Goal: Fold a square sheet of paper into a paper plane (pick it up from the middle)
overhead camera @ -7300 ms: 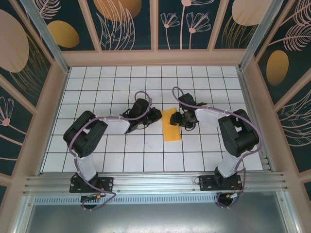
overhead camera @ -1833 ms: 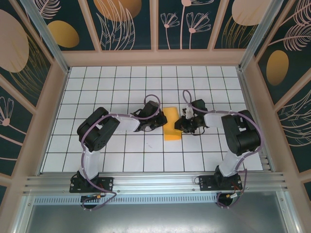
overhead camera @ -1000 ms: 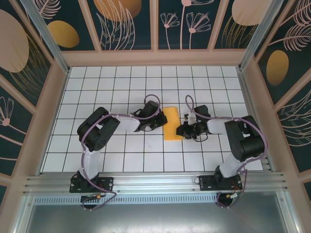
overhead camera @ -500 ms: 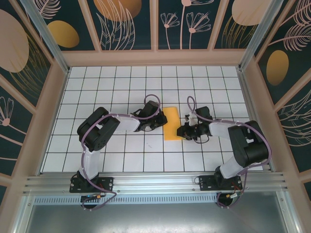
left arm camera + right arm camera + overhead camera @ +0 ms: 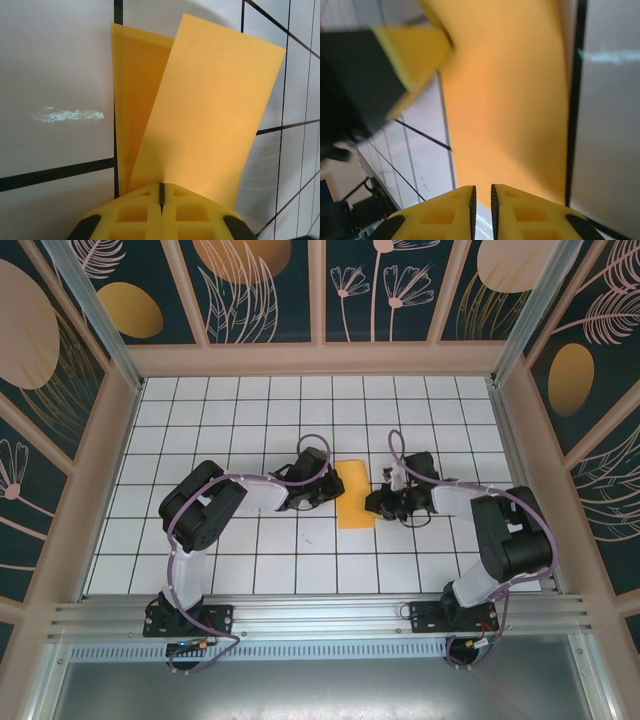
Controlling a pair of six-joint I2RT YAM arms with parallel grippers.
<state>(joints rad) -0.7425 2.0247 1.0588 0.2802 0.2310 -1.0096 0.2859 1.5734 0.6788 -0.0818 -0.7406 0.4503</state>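
Your sheet of paper point(image 5: 352, 496) lies near the middle of the tiled table point(image 5: 300, 570), between the two arms. It is no longer a flat square. It reads as a narrow upright strip doubled over on itself, and in the left wrist view one layer rests on the tiles while the other stands up off it at an angle. So judge the first lengthwise fold as made but not pressed flat. No nose corners are turned in, no wings are formed and there is no pointed dart, so most of the folding is still ahead of you.

Your left gripper point(image 5: 161, 194) has its fingers drawn together, with the paper coming straight out from between them, so it is clamped on the sheet at its left edge. Your right gripper point(image 5: 481, 194) sits at the sheet's right edge with only a thin slit between its fingers. It is not nipping the paper.

Around the sheet there is little else, only a pale scuff point(image 5: 67, 115) on one tile. What crowds you is your own hardware. In the right wrist view the left gripper's yellow finger point(image 5: 415, 50) looms close across the sheet, so the two wrists have little room to move.
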